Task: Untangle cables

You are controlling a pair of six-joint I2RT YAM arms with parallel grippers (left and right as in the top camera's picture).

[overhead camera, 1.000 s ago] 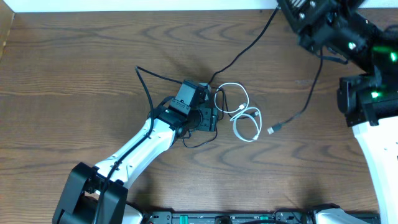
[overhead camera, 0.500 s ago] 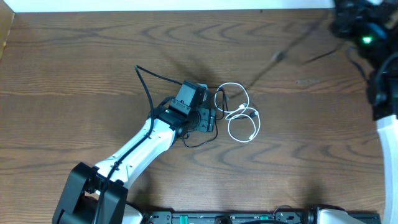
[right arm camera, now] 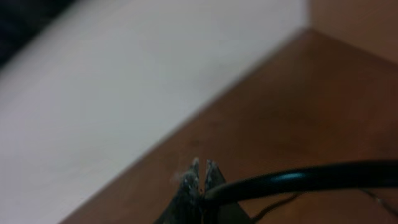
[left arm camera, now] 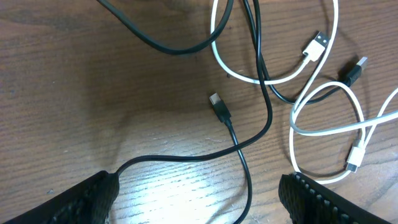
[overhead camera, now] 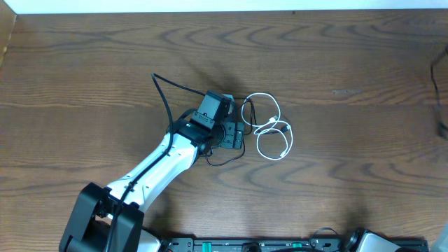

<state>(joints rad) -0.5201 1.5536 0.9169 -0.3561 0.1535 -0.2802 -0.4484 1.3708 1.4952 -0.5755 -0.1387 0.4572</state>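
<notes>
The white cable (overhead camera: 263, 95) lies in loose loops at the table's middle, right of my left gripper (overhead camera: 234, 133). In the left wrist view its plug (left arm camera: 317, 45) shows at upper right. A thin black cable (overhead camera: 225, 164) runs under the left gripper; its small plug (left arm camera: 219, 107) lies between the wide-open fingers (left arm camera: 205, 205), and the cord crosses the white loops. My right gripper (right arm camera: 202, 171) is out of the overhead view; its fingers are together with a black cable (right arm camera: 311, 177) coming out from between them, held high near the table's edge.
The left arm's thicker black wire (overhead camera: 162, 98) arcs over the wood left of the pile. A white wall (right arm camera: 124, 93) borders the brown table (right arm camera: 298, 112) in the right wrist view. A dark sliver (overhead camera: 441, 126) shows at the overhead's right edge.
The right arm swung down and out of the overhead view, taking a long black cable with a plug end away from the pile. The white loops shifted slightly. The left arm stayed put.
</notes>
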